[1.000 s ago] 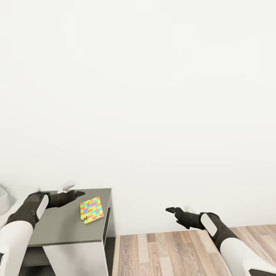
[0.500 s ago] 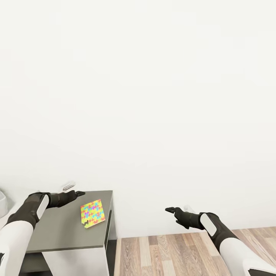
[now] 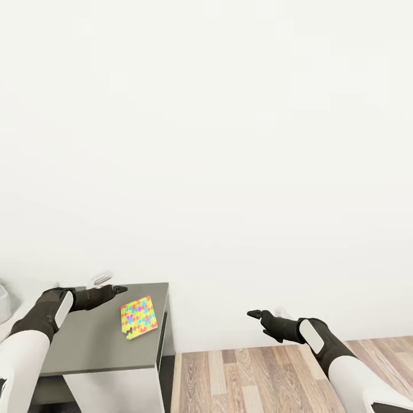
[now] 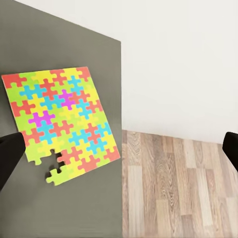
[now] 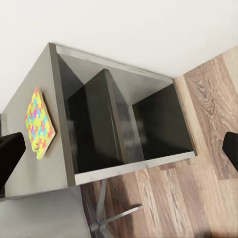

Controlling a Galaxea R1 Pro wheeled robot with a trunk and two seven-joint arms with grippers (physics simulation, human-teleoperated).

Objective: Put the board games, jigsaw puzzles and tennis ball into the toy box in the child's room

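jigsaw puzzle [image 3: 138, 317] on dark grey cabinet [image 3: 97, 344], wood floor [image 3: 258, 378]

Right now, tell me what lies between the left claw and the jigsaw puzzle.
Nothing: in the head view, bare dark grey cabinet top separates the left claw from the jigsaw puzzle.

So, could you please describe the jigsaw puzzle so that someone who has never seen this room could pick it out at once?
Start at the dark grey cabinet standing against the white wall. On its flat top, near the edge toward the wood floor, lies the jigsaw puzzle. It is a thin square of interlocked yellow, green, pink and blue pieces with a gap at one corner, the one brightly coloured thing on that plain surface.
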